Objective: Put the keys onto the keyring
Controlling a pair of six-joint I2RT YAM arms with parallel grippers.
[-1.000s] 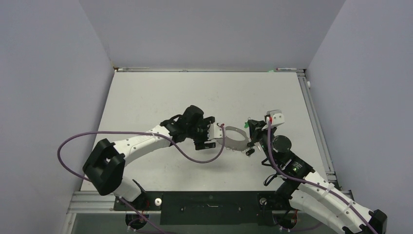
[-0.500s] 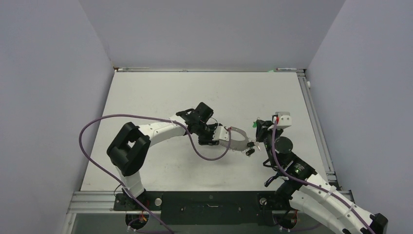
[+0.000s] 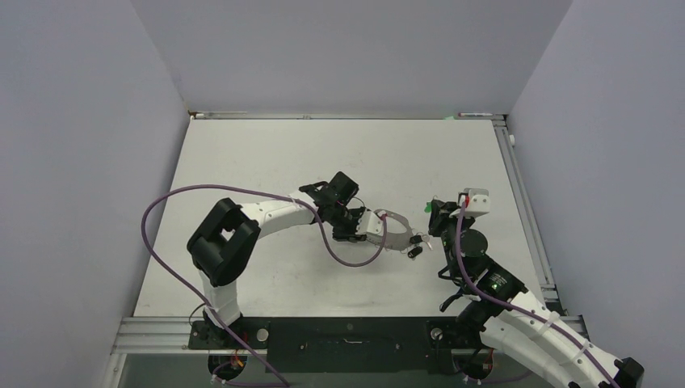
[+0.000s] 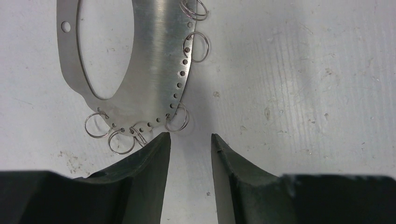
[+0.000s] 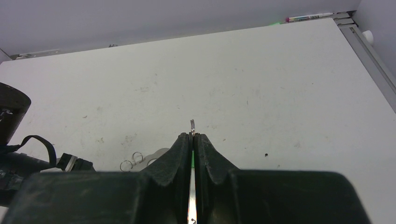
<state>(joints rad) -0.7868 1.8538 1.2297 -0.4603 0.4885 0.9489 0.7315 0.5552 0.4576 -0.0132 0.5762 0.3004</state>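
The keyring (image 4: 154, 56) is a flat oval metal band with a row of holes and several small wire rings, lying on the table (image 3: 242, 162). My left gripper (image 4: 190, 136) sits at its near edge, jaws apart over bare table, and the left fingertip (image 4: 161, 142) overlaps the small rings. From above, the left gripper (image 3: 370, 227) is at the keyring's (image 3: 401, 220) left end. My right gripper (image 3: 434, 220) is just right of it, shut on the green-headed key (image 3: 426, 208). The key's metal tip (image 5: 192, 124) pokes out past the right gripper (image 5: 192, 135). Two dark-headed keys (image 3: 416, 250) lie by the keyring's right end.
The left arm's purple cable (image 3: 355, 260) loops low over the table just in front of the keyring. A metal rail (image 3: 525, 210) runs along the table's right edge. A marker pen (image 5: 308, 17) lies at the back right corner. Grey walls close in on three sides.
My left arm has pushed right to the keyring's left end and its jaws have narrowed. My right gripper has drifted right and slightly nearer with the green key.
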